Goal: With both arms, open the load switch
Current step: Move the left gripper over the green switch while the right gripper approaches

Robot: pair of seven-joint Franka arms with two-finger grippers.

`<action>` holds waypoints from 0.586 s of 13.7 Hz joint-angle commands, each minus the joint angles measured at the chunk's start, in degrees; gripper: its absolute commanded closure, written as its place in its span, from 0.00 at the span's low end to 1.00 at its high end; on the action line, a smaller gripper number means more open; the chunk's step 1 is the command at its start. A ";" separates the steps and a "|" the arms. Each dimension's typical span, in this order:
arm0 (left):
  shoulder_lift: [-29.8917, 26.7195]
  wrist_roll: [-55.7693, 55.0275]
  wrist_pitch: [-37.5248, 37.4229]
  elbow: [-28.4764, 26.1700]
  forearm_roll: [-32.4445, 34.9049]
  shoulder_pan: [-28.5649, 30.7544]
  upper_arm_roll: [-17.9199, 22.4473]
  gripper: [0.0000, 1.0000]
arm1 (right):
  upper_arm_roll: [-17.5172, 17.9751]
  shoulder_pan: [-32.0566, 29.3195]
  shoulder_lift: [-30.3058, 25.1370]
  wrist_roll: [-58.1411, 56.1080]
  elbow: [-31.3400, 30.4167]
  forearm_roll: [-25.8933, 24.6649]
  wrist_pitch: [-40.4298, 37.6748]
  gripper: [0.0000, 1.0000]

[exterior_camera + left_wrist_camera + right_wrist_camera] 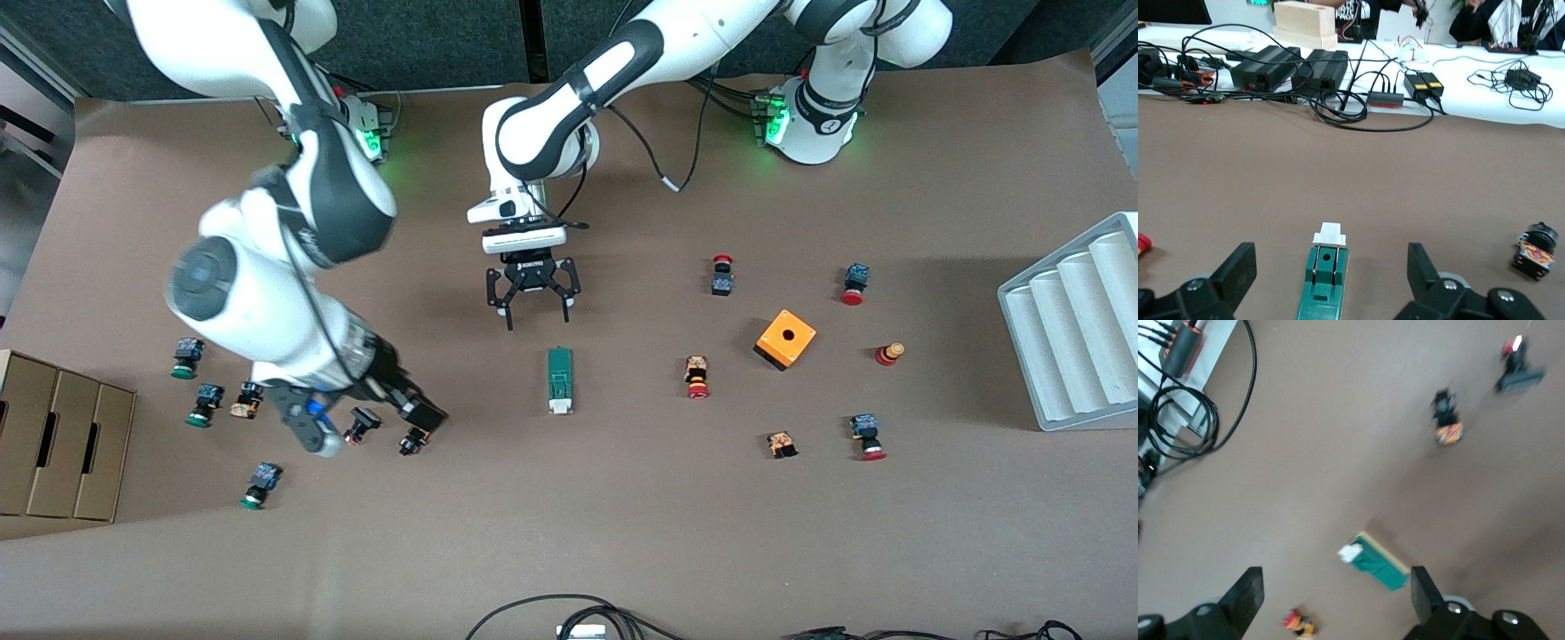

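The load switch (560,380) lies flat at mid-table, a narrow dark-green block with its white piece at the end nearer the front camera. My left gripper (538,318) hangs open over the table beside the switch's green end. In the left wrist view the load switch (1325,275) sits in line with the gap of the left gripper (1330,270), touching neither finger. My right gripper (391,425) is open, high over small buttons toward the right arm's end of the table. In the right wrist view the load switch (1378,561) lies apart from the right gripper (1335,600).
An orange cube with a hole (786,339) and red-capped buttons (698,378) lie toward the left arm's end, with a white ribbed tray (1076,320) at that edge. Green-capped buttons (204,404) and cardboard boxes (62,436) lie at the right arm's end. A red-capped button (1298,623) lies under the right gripper.
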 commanded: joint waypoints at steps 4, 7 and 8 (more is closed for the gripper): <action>8.21 -13.59 -8.65 0.16 13.13 -1.69 0.26 0.00 | 1.54 0.87 11.78 23.56 10.37 2.29 1.72 0.02; 11.73 -18.67 -11.13 0.25 18.14 -2.66 0.26 0.00 | 1.54 3.15 15.82 32.88 11.52 2.29 3.56 0.02; 12.87 -21.74 -11.22 0.43 20.24 -2.92 0.35 0.00 | 1.54 3.68 17.32 35.26 11.78 2.29 4.70 0.02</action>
